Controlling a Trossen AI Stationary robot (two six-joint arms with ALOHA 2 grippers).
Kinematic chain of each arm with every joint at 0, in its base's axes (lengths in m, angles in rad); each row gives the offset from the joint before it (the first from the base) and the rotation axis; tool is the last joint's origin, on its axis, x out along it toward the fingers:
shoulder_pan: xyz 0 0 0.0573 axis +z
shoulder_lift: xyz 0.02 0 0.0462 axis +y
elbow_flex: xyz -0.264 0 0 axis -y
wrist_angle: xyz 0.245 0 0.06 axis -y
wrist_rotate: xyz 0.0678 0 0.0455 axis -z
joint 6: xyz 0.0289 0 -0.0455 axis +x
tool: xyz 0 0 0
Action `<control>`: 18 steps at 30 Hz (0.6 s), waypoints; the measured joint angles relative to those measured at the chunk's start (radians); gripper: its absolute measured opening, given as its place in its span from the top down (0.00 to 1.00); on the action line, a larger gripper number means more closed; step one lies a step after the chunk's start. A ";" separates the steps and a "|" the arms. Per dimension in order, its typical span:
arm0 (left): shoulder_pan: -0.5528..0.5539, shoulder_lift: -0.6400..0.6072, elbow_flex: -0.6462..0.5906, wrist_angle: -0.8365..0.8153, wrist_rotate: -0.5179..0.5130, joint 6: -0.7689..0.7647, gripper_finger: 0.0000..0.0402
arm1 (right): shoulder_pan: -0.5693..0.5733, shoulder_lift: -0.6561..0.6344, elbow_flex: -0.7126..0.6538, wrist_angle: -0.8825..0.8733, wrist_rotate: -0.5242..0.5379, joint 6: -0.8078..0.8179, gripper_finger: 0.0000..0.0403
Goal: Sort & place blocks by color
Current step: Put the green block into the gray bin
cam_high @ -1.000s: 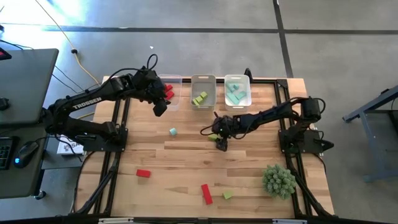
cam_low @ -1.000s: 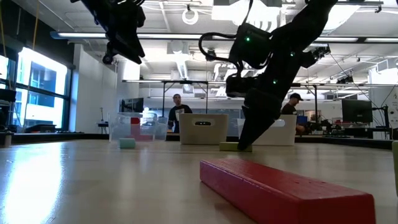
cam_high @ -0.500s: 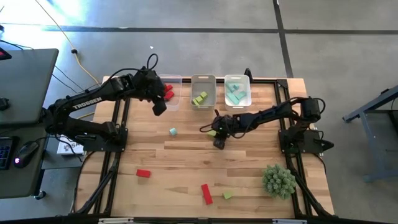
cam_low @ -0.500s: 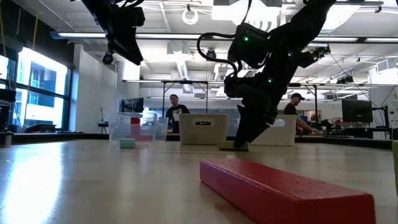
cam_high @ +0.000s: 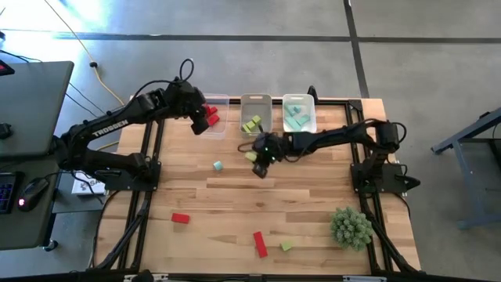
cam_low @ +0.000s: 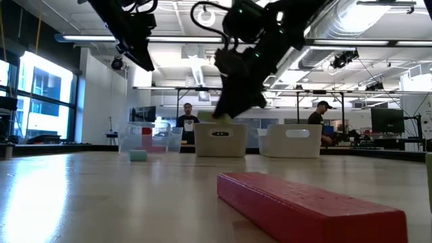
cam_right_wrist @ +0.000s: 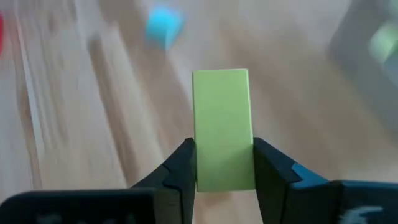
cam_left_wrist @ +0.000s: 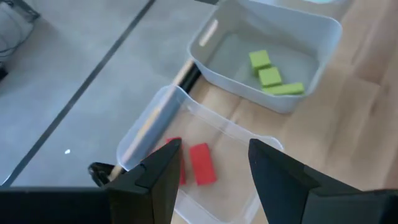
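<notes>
Blocks are partly sorted. One yellow-green bar [cam_right_wrist: 222, 127] is pinched between the fingers of the right tool [cam_high: 258, 159], lifted off the desk [cam_high: 313, 196] just in front of the middle bin [cam_high: 256, 114] at the far edge; the low view shows it clear of the wood. That bin already holds three yellow-green pieces [cam_left_wrist: 270, 76]. The right-hand bin [cam_high: 299, 113] holds teal pieces [cam_high: 295, 117], and the left-hand bin [cam_high: 215, 116] holds two red blocks [cam_left_wrist: 200, 163].

Left on the desk are a small teal cube [cam_high: 218, 165] a little in front of the left-hand bin, a red block [cam_high: 181, 218] toward the near left, a longer red bar [cam_high: 260, 244] near the near edge, and a small yellow-green cube [cam_high: 286, 245] just beside it. A spiky fake plant [cam_high: 350, 226] stands toward the near right corner and is not part of the sorting.

The left tool [cam_left_wrist: 211, 171] hangs over the left-hand bin with its fingers apart and nothing between them.

As I judge it, well over half the sorting is done: the carried bar needs dropping into the middle bin, and four loose pieces remain.
</notes>
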 joint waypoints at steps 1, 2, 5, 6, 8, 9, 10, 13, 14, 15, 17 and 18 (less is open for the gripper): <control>0.010 0.000 0.000 0.008 0.000 0.000 0.56 | -0.011 0.000 0.020 -0.005 0.014 -0.001 0.76; 0.021 0.000 0.000 0.019 0.000 0.000 0.56 | -0.022 0.000 0.038 -0.009 0.027 -0.005 0.76; 0.047 0.000 0.000 0.045 0.000 0.000 0.56 | -0.057 -0.001 0.090 -0.016 0.061 -0.026 0.76; 0.054 0.000 0.000 0.052 0.000 0.000 0.56 | -0.070 -0.001 0.106 -0.016 0.076 -0.036 0.76; 0.067 0.000 0.000 0.061 0.000 0.000 0.56 | -0.096 -0.002 0.133 -0.016 0.101 -0.047 0.76; 0.073 0.000 0.000 0.063 0.001 0.000 0.56 | -0.110 -0.002 0.145 -0.016 0.112 -0.050 0.76; 0.078 0.000 0.000 0.062 0.001 0.000 0.56 | -0.124 -0.002 0.155 -0.016 0.122 -0.051 0.76; 0.089 0.000 0.000 0.061 0.001 0.000 0.56 | -0.166 -0.002 0.179 -0.015 0.147 -0.069 0.76; 0.089 0.000 0.000 0.061 0.001 0.000 0.56 | -0.179 -0.003 0.185 -0.015 0.156 -0.076 0.76; 0.089 0.000 0.000 0.061 0.001 0.000 0.56 | -0.193 -0.003 0.191 -0.015 0.169 -0.082 0.76; 0.089 0.000 0.000 0.061 0.001 0.000 0.56 | -0.219 -0.003 0.198 -0.013 0.191 -0.093 0.76; 0.089 0.000 0.000 0.061 0.002 0.000 0.56 | -0.233 -0.003 0.198 -0.007 0.197 -0.093 0.76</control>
